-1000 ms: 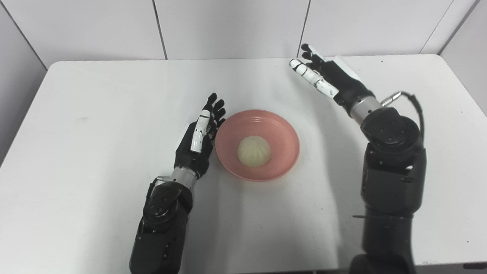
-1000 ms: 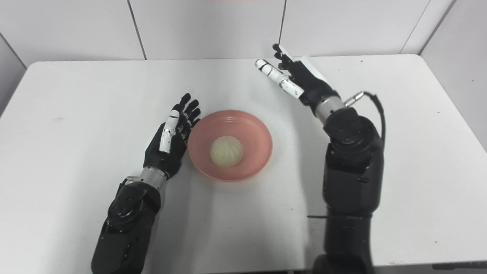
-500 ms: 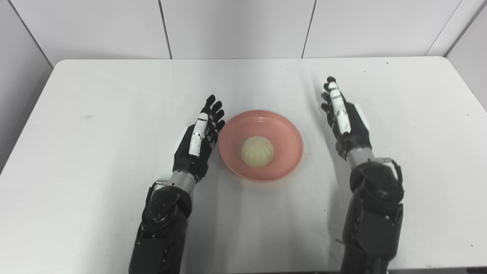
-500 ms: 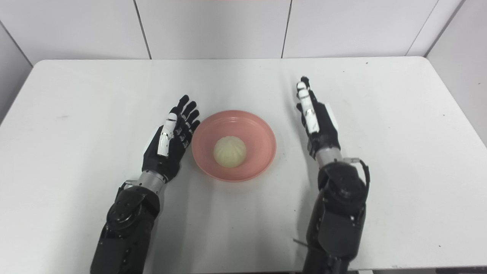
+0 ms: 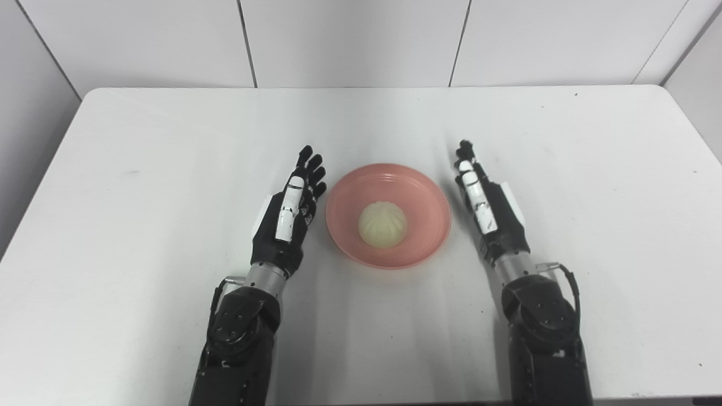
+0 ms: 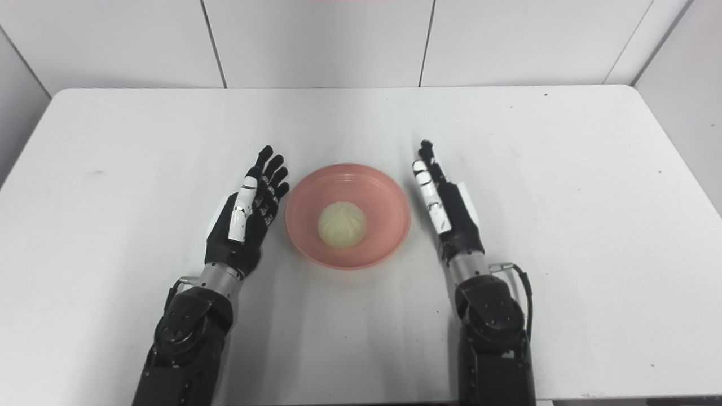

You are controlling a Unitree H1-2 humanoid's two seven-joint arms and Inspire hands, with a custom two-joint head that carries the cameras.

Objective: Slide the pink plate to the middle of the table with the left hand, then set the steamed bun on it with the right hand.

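- Moved since the earlier frames: right hand [image 5: 489,207], formerly raised far beyond the pink plate [image 5: 388,215] toward the back of the table, is now drawn in and lowered to a spot just right of the plate rim. Left hand [image 5: 286,219] has eased slightly back and away from the plate's left rim. Camera has shifted a little; plate and bun show no real displacement.
- Pink plate: shallow, round, resting on the white table [image 5: 141,169] at about its middle.
- Steamed bun [image 5: 382,224]: pale, pleated, seated in the plate's centre, nothing touching it.
- Left hand: just left of the plate, set on edge, fingers straight and held close together, empty; a narrow gap to the rim.
- Right hand: just right of the plate, set on edge, fingers straight and close together, empty; near the rim, contact not apparent.
- Both forearms: enter from the near edge, either side of the plate, roughly mirrored.
- Step in hand (judgement): both parts of the task read as done, plate central and bun placed on it; the hands appear to be in a retreat or rest pose flanking the plate.
- Next move (judgement): little remains beyond clearing both hands away from the plate without nudging its rim, since a knock could slide it off centre.
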